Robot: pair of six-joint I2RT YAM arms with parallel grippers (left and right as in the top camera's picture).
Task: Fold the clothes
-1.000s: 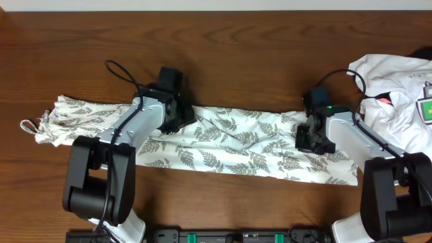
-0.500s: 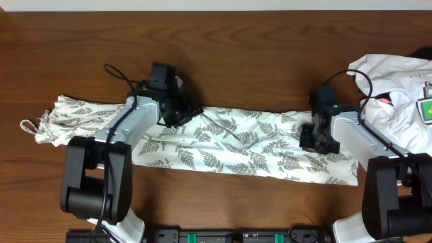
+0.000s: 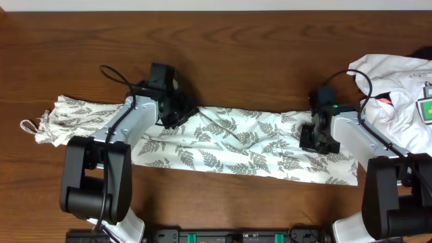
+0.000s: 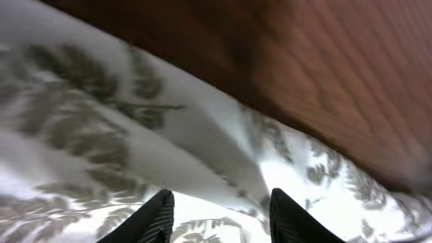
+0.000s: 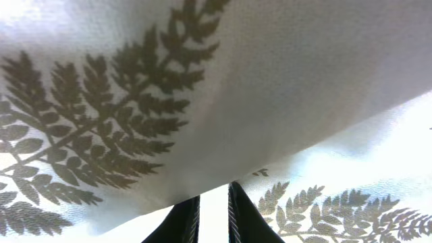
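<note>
A long white fern-print garment [image 3: 229, 145] lies flat across the wooden table, with a string loop at its far left end. My left gripper [image 3: 181, 109] hovers at the garment's upper edge; in the left wrist view its fingers [image 4: 223, 217] are spread open over the cloth [image 4: 101, 135], with the bare table beyond. My right gripper [image 3: 314, 140] rests on the right part of the garment. In the right wrist view its fingers [image 5: 213, 214] are nearly together with white cloth [image 5: 270, 88] between and a fold draped over them.
A heap of white clothes [image 3: 395, 88] with a green tag [image 3: 426, 110] lies at the right back. Brown wooden table [image 3: 256, 61] stretches behind the garment. The table also carries on below the garment.
My left gripper has moved slightly up and left to the garment's upper edge, and a thin crease has risen in the cloth beside it. The right gripper has barely moved.
</note>
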